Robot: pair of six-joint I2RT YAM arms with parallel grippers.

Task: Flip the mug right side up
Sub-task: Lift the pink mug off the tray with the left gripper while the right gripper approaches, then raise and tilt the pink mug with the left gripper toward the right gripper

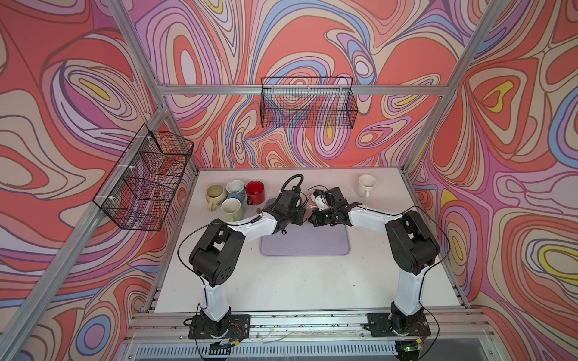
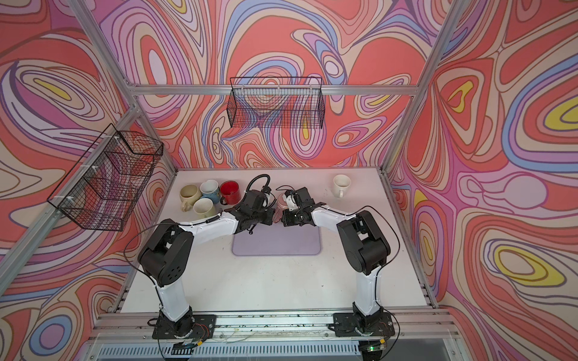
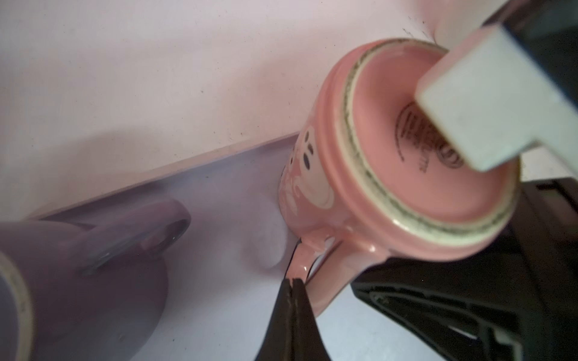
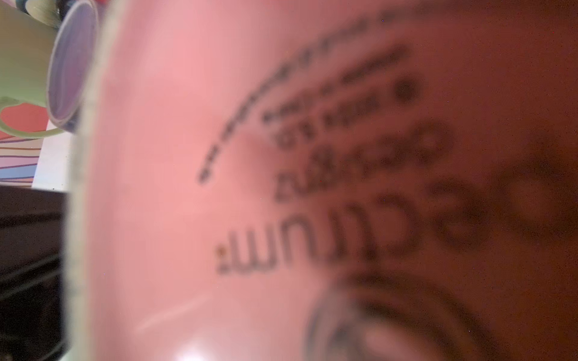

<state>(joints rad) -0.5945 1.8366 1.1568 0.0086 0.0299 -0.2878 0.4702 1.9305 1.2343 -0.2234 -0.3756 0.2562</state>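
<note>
The left tool [image 3: 293, 283] has its shut tips against the mug's handle [image 3: 312, 253], lower centre, to swing it upright, while the closed right tool [image 1: 312, 217] is seemingly steadying it.

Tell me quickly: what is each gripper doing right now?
Left gripper: jaws shut, tips against the handle of the pink mug; no clear grip.
Right gripper: shut, tight beside the pink mug; any hold is hidden.

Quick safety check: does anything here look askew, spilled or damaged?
Yes: the pink mug is tipped, its stamped base showing, while the left gripper's shut tips touch its handle. No spill or crack shows.
</note>
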